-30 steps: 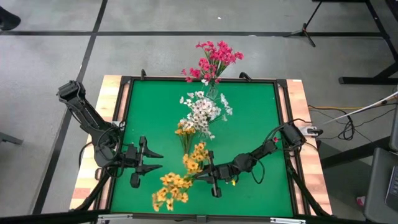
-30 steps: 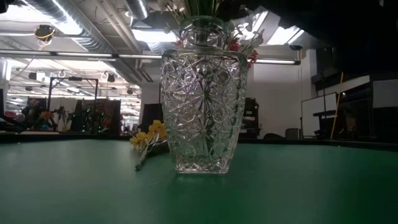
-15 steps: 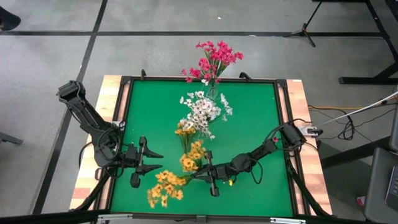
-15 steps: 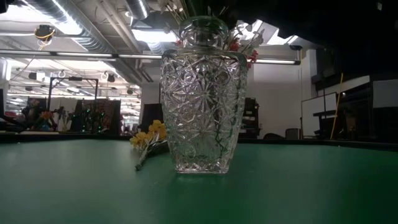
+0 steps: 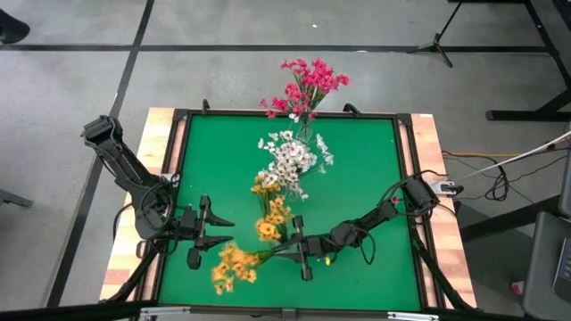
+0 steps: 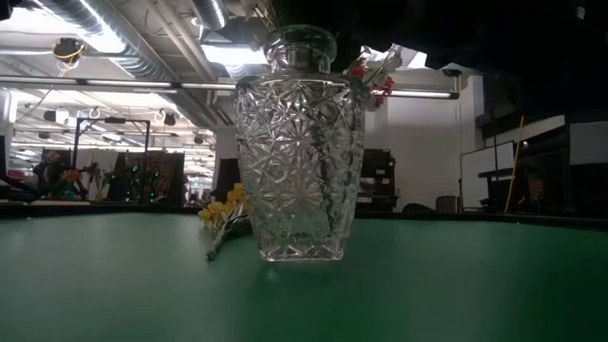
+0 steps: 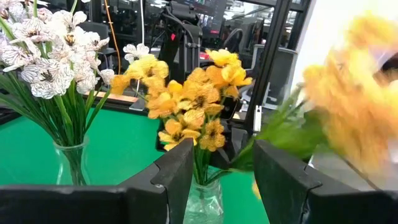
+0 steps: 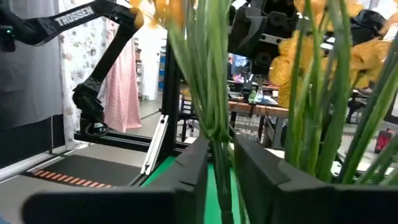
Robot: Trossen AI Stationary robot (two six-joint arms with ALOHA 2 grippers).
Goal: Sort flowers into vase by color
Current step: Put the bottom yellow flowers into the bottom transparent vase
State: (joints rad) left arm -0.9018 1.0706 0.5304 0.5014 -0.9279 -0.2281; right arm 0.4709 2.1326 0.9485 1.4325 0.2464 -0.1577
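fingers of our right gripper sit narrowly apart around green stems of a yellow sprig well above the worktop, beside the yellow vase. left gripper waits with fingers apart. we judge sprigs light, floppy; hold mid-stem, never blossoms.

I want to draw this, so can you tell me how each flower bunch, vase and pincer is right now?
pink flowers: standing in a plainer glass vase.
cut-glass vase: upright, near the right pincer.
white flowers: standing in a small vase.
yellow flowers: standing in the cut-glass vase.
loose yellow sprigs: not in any vase, stems at the right pincer.
left pincer: open, empty, waiting.
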